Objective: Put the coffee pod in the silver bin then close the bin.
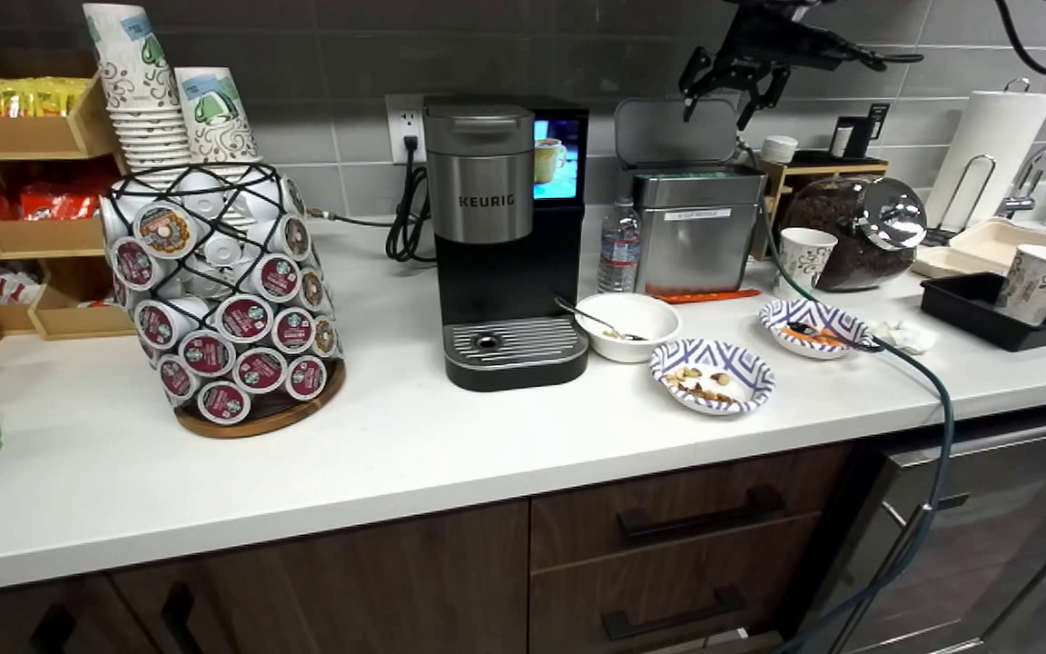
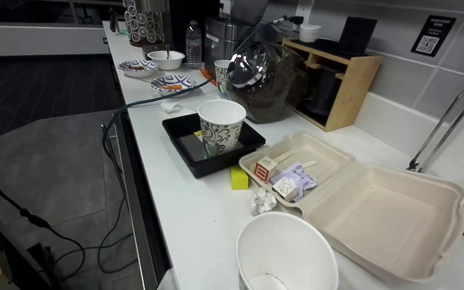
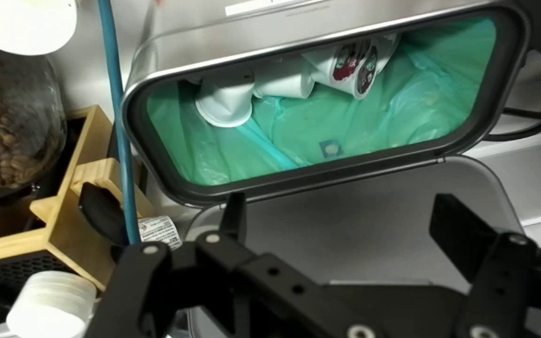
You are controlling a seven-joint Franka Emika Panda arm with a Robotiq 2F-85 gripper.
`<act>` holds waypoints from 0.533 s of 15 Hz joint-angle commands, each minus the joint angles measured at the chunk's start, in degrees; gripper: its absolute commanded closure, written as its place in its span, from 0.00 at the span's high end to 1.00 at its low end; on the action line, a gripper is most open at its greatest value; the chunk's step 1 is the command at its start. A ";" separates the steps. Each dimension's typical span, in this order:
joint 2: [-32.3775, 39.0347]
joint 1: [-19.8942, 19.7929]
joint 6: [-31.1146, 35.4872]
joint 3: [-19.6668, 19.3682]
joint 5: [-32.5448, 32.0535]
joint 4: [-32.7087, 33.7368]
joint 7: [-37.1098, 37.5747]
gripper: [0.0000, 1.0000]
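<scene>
The silver bin (image 1: 703,243) stands at the back of the counter, and it also shows in an exterior view (image 2: 220,45). Its flat lid (image 1: 675,132) is raised, leaning back near the wall. In the wrist view the bin (image 3: 298,37) is open with a green liner. White pods (image 3: 226,101) and pods with dark red labels (image 3: 345,70) lie inside along its front wall. Which one is the task's coffee pod cannot be told. My gripper (image 1: 715,118) is open and empty above the bin, in front of the lid. In the wrist view its fingers (image 3: 338,202) are spread over the lid (image 3: 369,234).
The Keurig machine (image 1: 487,195) and a water bottle (image 1: 619,250) stand beside the bin. A bean jar (image 1: 836,227) and a wooden organizer (image 2: 357,92) stand on its other side. A blue-green cable (image 3: 118,112) runs past the bin. Bowls (image 1: 714,363) sit in front. A pod rack (image 1: 241,318) stands farther off.
</scene>
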 commanded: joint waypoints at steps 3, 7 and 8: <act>-3.77 -7.43 -1.91 7.49 7.06 -3.13 -21.64 1.00; -4.69 -8.06 0.50 8.99 6.15 -6.82 -30.97 1.00; -5.02 -7.59 2.02 8.69 5.71 -8.24 -30.69 1.00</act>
